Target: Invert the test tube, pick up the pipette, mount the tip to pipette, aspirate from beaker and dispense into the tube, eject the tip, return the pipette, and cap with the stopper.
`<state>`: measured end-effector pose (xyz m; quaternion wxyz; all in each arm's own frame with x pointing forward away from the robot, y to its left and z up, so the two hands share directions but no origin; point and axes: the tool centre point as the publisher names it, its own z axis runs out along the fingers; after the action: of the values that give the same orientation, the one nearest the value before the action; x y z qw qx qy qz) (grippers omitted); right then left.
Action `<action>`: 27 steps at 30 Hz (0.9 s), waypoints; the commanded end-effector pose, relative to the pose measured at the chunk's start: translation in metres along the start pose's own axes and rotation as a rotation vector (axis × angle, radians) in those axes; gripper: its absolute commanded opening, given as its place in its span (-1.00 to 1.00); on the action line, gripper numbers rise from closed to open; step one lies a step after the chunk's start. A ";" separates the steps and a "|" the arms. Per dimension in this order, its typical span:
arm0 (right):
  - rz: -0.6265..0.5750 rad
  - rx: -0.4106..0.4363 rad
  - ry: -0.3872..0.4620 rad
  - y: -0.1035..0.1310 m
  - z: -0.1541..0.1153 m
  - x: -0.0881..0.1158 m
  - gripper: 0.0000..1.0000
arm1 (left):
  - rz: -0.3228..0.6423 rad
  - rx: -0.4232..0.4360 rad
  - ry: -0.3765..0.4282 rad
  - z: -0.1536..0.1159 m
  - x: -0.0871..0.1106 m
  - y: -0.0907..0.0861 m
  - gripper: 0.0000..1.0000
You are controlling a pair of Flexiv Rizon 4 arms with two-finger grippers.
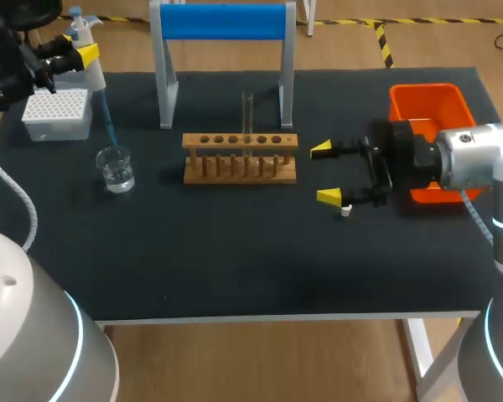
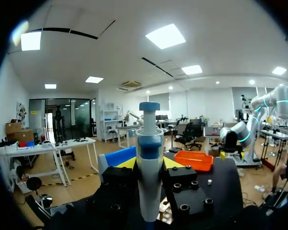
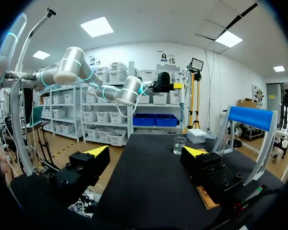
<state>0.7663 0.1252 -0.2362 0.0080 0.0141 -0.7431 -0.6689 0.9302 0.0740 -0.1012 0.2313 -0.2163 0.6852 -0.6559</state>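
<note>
My left gripper (image 1: 83,57) is at the table's far left, shut on the white pipette (image 1: 89,52) with the blue cap. The pipette's blue tip (image 1: 107,121) slants down to the mouth of the glass beaker (image 1: 116,168) of clear liquid. In the left wrist view the pipette (image 2: 150,167) stands upright between the fingers. A clear test tube (image 1: 247,115) stands upright in the wooden rack (image 1: 240,157). My right gripper (image 1: 329,173) is open, level with the table right of the rack, with a small white stopper (image 1: 345,210) by its near finger. It (image 3: 145,151) holds nothing, and the beaker (image 3: 179,144) is far ahead of it.
A white tip box (image 1: 59,113) sits behind the beaker at the far left. A blue-and-white stand (image 1: 222,23) rises behind the rack. An orange bin (image 1: 430,109) is at the right, partly under my right arm. The near half of the black mat is open.
</note>
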 end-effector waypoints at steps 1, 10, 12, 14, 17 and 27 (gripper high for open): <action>0.000 0.002 0.000 0.001 -0.001 0.001 1.00 | 0.000 -0.019 0.007 0.002 -0.003 0.002 -1.00; 0.000 0.002 0.000 0.001 -0.001 0.001 1.00 | 0.008 -0.016 0.005 0.001 -0.003 0.004 -1.00; 0.000 0.002 0.000 0.001 -0.001 0.001 1.00 | 0.008 -0.016 0.005 0.001 -0.003 0.004 -1.00; 0.000 0.002 0.000 0.001 -0.001 0.001 1.00 | 0.008 -0.016 0.005 0.001 -0.003 0.004 -1.00; 0.000 0.002 0.000 0.001 -0.001 0.001 1.00 | 0.008 -0.016 0.005 0.001 -0.003 0.004 -1.00; 0.000 0.002 0.000 0.001 -0.001 0.001 1.00 | 0.008 -0.016 0.005 0.001 -0.003 0.004 -1.00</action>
<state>0.7662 0.1253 -0.2362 0.0079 0.0141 -0.7431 -0.6689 0.9325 0.0753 -0.1050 0.2292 -0.2135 0.6925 -0.6498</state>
